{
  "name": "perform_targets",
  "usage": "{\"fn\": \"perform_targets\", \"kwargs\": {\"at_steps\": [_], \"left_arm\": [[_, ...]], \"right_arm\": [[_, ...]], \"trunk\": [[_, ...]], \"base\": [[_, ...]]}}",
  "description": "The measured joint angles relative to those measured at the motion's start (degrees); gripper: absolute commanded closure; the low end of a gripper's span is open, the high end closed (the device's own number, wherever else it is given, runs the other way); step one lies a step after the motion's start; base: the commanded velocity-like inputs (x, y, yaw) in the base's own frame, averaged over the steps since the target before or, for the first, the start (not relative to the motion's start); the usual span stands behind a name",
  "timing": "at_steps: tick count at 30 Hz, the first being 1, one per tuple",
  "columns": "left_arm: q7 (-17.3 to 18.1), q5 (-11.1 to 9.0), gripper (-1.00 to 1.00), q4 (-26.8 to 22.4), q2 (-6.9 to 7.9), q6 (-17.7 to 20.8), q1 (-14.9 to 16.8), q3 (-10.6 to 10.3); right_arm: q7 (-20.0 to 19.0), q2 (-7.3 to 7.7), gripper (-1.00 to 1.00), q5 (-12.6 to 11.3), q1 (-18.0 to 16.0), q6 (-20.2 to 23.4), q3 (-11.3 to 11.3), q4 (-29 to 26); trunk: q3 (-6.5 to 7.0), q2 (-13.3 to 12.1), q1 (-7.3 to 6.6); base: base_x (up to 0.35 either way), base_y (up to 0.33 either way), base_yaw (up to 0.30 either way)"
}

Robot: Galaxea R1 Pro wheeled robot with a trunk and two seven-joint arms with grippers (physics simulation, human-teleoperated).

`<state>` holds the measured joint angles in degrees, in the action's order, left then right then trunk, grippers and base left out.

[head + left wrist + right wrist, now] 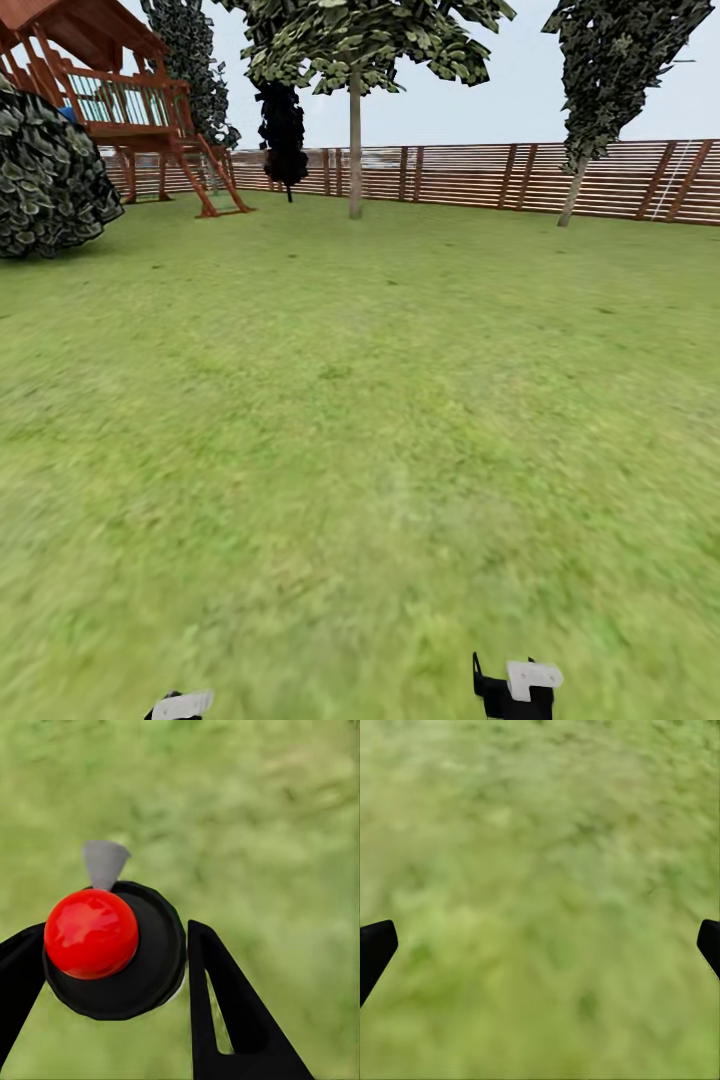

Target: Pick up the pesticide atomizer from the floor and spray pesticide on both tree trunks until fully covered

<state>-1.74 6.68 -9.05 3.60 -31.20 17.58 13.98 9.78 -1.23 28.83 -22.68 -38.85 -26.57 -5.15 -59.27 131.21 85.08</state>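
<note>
At the far left we see a dark round bush (45, 175) and, behind it, a red-brown wooden playhouse (110, 85) with a ladder. A slatted fence (480, 175) runs across the back of the lawn (360, 430). In front of it stands a tree (355, 60) with a straight pale trunk (355, 150), and further right a second tree (610, 70) leans on a thin trunk (573, 195).

At the bottom edge of the head view our left gripper (180, 707) just shows, and to its right our right gripper (515, 690).

In the left wrist view the left gripper (116, 967) has its two black fingers (225, 1012) closed on the atomizer (112, 952): the dark round body with its red top sits between them, touching both, its pale grey nozzle pointing away over the grass.

In the right wrist view the right gripper (540, 945) has its fingertips (375, 949) spread wide apart, with blurred grass between them.
</note>
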Motion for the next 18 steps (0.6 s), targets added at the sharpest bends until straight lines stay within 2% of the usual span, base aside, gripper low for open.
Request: {"fn": "perform_targets", "kwargs": {"at_steps": [18], "left_arm": [[0.0,0.0,1.00,0.0,-0.14,0.0,0.0,0.0]], "right_arm": [[0.0,-0.03,-1.00,0.0,0.0,0.0,0.0,0.0]], "trunk": [[0.00,0.0,0.00]], "base": [[0.338,0.000,0.000]]}}
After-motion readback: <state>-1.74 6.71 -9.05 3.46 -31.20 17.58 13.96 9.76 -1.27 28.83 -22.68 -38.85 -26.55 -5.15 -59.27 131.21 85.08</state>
